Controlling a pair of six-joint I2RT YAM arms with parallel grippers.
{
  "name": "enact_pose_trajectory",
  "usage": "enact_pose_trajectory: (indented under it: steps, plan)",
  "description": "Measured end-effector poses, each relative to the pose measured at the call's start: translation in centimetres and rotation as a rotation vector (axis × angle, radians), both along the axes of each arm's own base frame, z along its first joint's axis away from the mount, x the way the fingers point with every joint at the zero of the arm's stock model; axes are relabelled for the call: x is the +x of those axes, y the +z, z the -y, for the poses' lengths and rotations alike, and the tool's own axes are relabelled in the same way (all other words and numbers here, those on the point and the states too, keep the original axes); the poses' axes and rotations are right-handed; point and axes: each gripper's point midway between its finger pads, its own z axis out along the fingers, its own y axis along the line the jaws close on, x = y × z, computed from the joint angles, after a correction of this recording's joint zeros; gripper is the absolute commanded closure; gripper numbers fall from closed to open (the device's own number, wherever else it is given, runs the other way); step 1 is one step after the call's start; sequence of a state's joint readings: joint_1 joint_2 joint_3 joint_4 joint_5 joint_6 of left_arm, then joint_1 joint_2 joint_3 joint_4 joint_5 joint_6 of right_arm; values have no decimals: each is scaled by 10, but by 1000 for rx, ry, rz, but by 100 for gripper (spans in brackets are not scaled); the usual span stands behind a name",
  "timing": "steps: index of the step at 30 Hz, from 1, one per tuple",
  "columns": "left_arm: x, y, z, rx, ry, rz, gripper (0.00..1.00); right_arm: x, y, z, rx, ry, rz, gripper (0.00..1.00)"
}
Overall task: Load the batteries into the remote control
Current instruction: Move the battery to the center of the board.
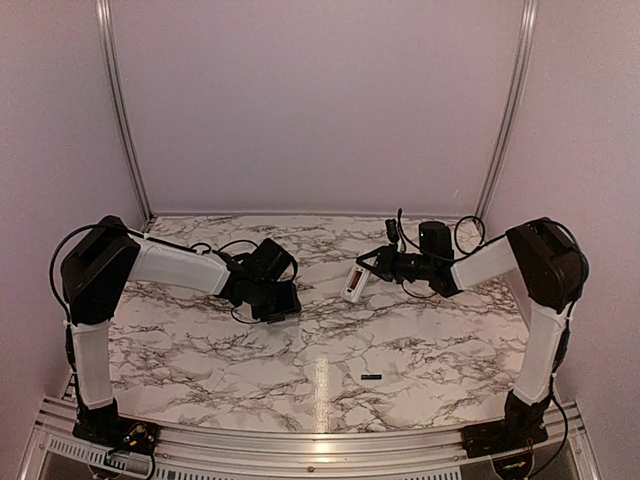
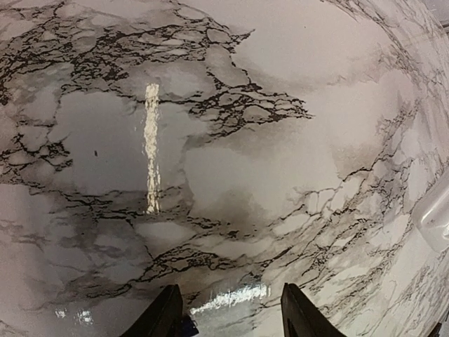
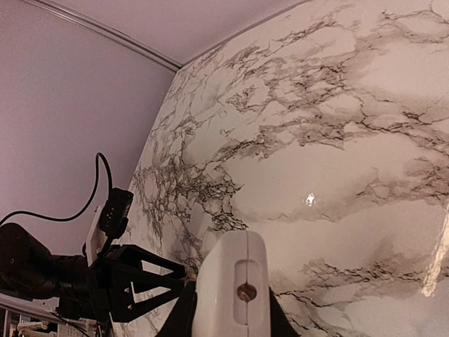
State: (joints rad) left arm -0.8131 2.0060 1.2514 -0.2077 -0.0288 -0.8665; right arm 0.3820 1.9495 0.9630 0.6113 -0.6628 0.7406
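- Remote control (image 3: 231, 277), pinched in our right gripper (image 1: 366, 270), may slip if tilted.
- Our empty, wide left gripper (image 2: 230, 298) may bump a battery (image 1: 371, 377) and roll it.

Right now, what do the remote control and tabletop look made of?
Remote control: likely white plastic, smooth, slightly satin; moulded seam and slot show. Tabletop: glossy marble-pattern surface, probably printed laminate rather than stone; sharp light streak reflects off it.

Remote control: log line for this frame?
right end effector: shut on remote control | left end effector: open, empty | batteries: two seen, loose on table
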Motion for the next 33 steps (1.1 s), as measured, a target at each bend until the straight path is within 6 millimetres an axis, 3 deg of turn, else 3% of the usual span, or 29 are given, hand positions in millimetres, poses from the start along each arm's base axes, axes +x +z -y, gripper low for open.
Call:
enact_pose_trajectory:
  steps: [11, 17, 21, 26, 33]
  plan:
    - [-19, -1, -2, 47, -73, -7, 51, 0, 0, 0, 3, -1, -6, 100]
    - [-30, 0, -23, 158, -144, 16, 39, -1, 0, 0, 6, 2, -9, 100]
    - [-32, 20, -36, 240, -235, 87, 27, -1, 0, -1, 7, 4, -9, 100]
    - [-33, 49, -38, 273, -352, 178, 32, -1, 0, -1, 8, 5, -9, 100]
    - [-52, 28, -44, 363, -453, 151, 38, 0, 8, -8, 15, 22, 6, 100]
